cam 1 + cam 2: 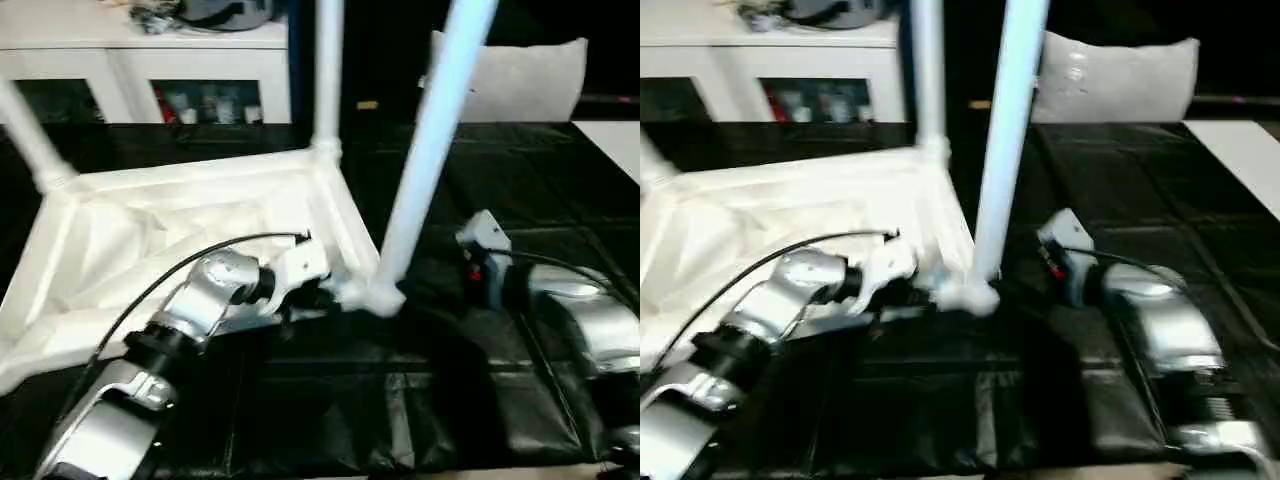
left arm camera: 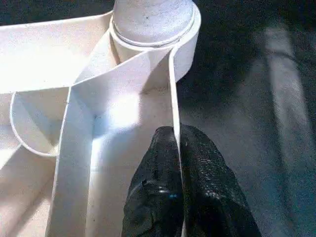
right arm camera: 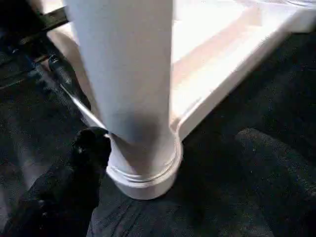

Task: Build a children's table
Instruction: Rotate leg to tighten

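The tabletop (image 1: 190, 235) lies upside down before you; your left gripper (image 2: 175, 163) pinches its near rim beside the corner socket (image 1: 372, 296). The leg (image 1: 425, 150) rises there, between your right gripper's (image 3: 168, 163) spread fingers.

Silver forearms (image 1: 200, 300), black cable (image 1: 180, 265), black textured gripper (image 2: 178, 148) fingers
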